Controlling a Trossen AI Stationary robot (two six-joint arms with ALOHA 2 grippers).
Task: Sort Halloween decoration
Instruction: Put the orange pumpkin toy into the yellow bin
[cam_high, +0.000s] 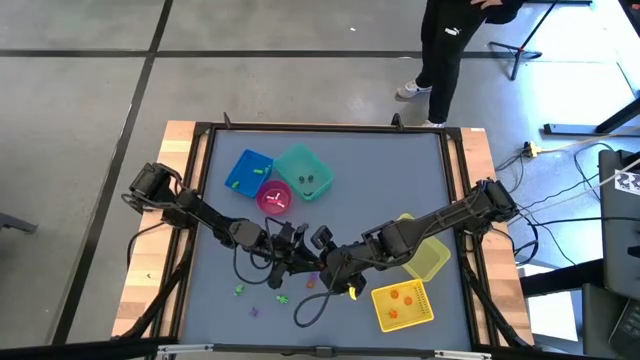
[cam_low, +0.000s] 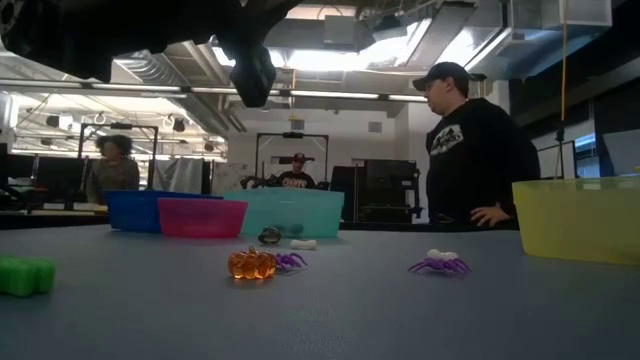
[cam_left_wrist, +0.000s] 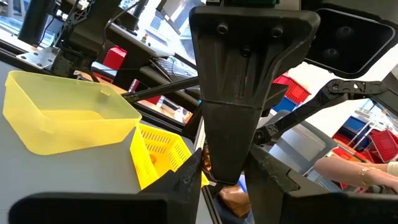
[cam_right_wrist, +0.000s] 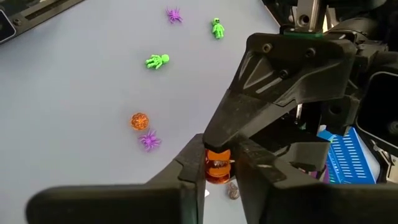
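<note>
- The right gripper (cam_right_wrist: 217, 167) pinches a small orange trinket (cam_right_wrist: 217, 168) between its fingertips, held above the grey table (cam_high: 330, 160) near the front middle.
- The left gripper (cam_high: 290, 243) hangs just beside it, tip to tip in the high view; in its own wrist view the jaws stand slightly apart on either side of a dark wedge of the other arm, and whether it grips anything cannot be told.
- Loose on the table: an orange pumpkin (cam_right_wrist: 139, 121), a purple spider (cam_right_wrist: 149, 140), a green figure (cam_right_wrist: 157, 61), a second green figure (cam_right_wrist: 217, 28) and another purple spider (cam_right_wrist: 173, 14).
- Sorting looks partly done: the flat yellow basket (cam_high: 402, 305) holds orange pieces, the pink bowl (cam_high: 274, 197) some pale ones, the teal bin (cam_high: 304, 172) some dark ones, the blue bin (cam_high: 248, 172) a green one. A deeper yellow bin (cam_high: 425, 255) sits beside the right arm.
- Several trinkets remain, so judged from this, much is left.
- Hidden: the arms cover the table's centre from above; the bins' contents are too small to name.
</note>
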